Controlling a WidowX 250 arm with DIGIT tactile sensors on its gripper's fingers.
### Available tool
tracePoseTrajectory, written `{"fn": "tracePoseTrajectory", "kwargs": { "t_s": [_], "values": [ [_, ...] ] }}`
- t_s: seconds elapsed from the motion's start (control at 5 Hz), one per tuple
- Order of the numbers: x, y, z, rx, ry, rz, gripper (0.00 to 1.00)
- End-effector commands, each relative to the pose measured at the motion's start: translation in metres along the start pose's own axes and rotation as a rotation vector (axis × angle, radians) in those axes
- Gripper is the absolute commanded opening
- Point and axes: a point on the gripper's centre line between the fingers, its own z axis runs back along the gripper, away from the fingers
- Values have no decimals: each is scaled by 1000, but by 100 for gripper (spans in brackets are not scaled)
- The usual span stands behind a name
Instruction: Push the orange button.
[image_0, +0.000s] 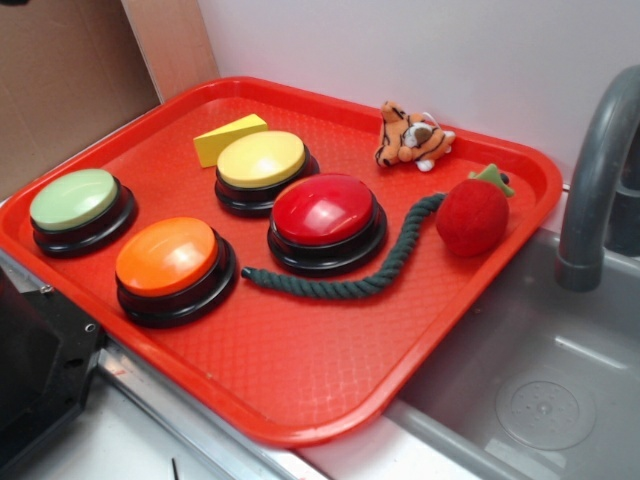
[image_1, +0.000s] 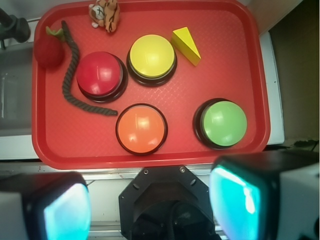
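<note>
Four buttons on tray (image_0: 480, 330) | orange button (image_1: 141, 129) untouched | hand (image_1: 150, 210) spread | no legible writing

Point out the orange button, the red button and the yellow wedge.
orange button (image_0: 165, 255): exterior view, on its dome top.
red button (image_0: 324, 208): exterior view, on its dome top.
yellow wedge (image_1: 186, 45): wrist view, on its top face.
</note>
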Motion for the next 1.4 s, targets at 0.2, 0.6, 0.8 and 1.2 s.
{"fn": "tracePoseTrajectory", "kwargs": {
  "t_s": [0.2, 0.6, 0.8, 1.2],
  "values": [
    [15, -14, -47, -4, 43, -161, 100],
    [31, -23, -129, -11, 81, -468, 100],
    [19, -23, -152, 24, 97, -528, 100],
    [5, -17, -187, 65, 157, -577, 100]
  ]
}}
